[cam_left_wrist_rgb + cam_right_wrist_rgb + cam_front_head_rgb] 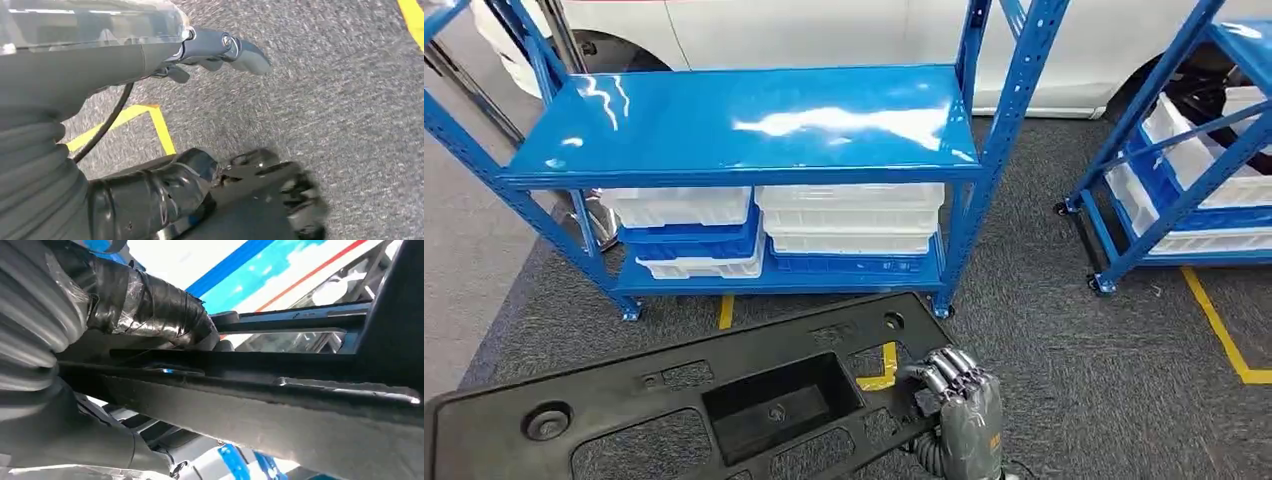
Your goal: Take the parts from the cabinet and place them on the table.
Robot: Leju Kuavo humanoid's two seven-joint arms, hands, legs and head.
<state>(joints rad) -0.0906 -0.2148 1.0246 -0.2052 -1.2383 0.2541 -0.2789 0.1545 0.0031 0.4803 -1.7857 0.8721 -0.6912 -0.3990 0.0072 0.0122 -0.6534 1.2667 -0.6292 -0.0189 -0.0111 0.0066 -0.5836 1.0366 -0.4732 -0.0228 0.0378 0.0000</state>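
A large flat black plastic part [724, 400] with a rectangular recess and round holes stretches across the lower head view, lifted above the carpet in front of the blue cabinet [744, 125]. My right hand [954, 395] grips its right edge, fingers curled over the top. In the right wrist view the taped thumb [150, 305] presses onto the part's dark rim [300, 410]. My left hand [240, 190] hangs over the grey carpet, blurred, with its thumb and fingers apart and nothing seen between them.
The cabinet's top shelf is bare and glossy; stacked white and blue bins [854, 215] fill its lower shelf. A second blue rack [1184, 180] with bins stands at the right. A white car [824, 30] is behind. Yellow tape [1224, 330] marks the carpet.
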